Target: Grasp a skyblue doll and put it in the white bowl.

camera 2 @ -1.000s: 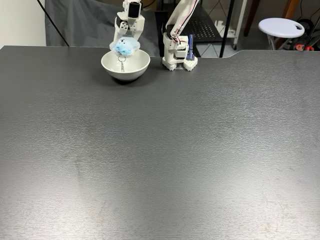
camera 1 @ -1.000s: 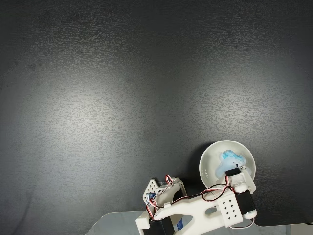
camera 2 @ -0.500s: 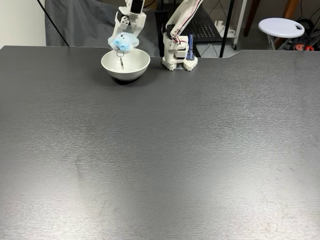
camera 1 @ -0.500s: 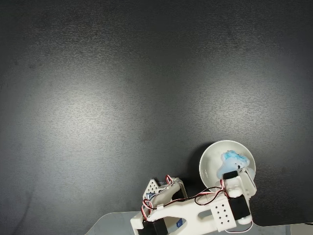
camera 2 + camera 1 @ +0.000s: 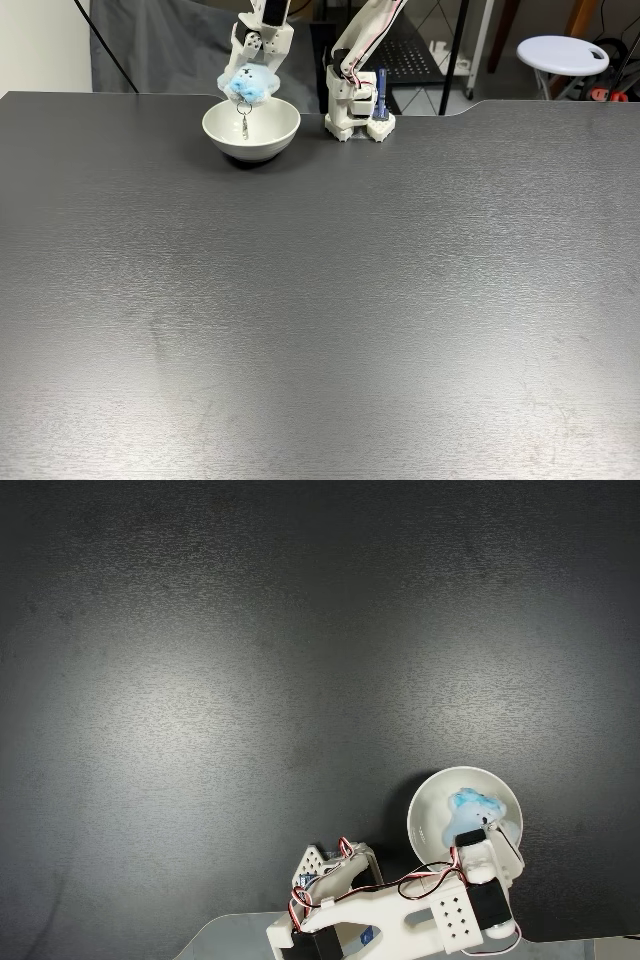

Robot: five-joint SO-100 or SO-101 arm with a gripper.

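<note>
in a fixed view from the front, going left to right, the bowl (image 5: 251,129) sits on the dark surface (image 5: 320,300) near its far edge, with the arm's base (image 5: 358,105) just to its right. the doll (image 5: 247,85) hangs above the bowl, clamped from above between the jaws, and a small ring on a short chain (image 5: 244,119) dangles from it down toward the bowl's inside. the jaws are closed on the doll; the gripper (image 5: 252,72) points roughly straight down. the relation that matters is vertical: the doll sits directly under the jaws and directly over the bowl's opening, apart from the rim, with only the chain reaching toward the cavity; whether the ring touches the bowl floor cannot be told. in a fixed view from above, the same line-up holds: the bowl (image 5: 430,805) lies near the bottom edge, to the right of the base (image 5: 335,875), and the doll (image 5: 472,808) shows within the bowl's outline, a little right of its centre and toward the side where the gripper (image 5: 476,832) reaches in. the doll has no clear long axis; it reads as a rounded clump. judging from this, the drop needs no sideways shift, only opening the jaws, and the doll should land inside, perhaps against the wall nearer the arm.
</note>
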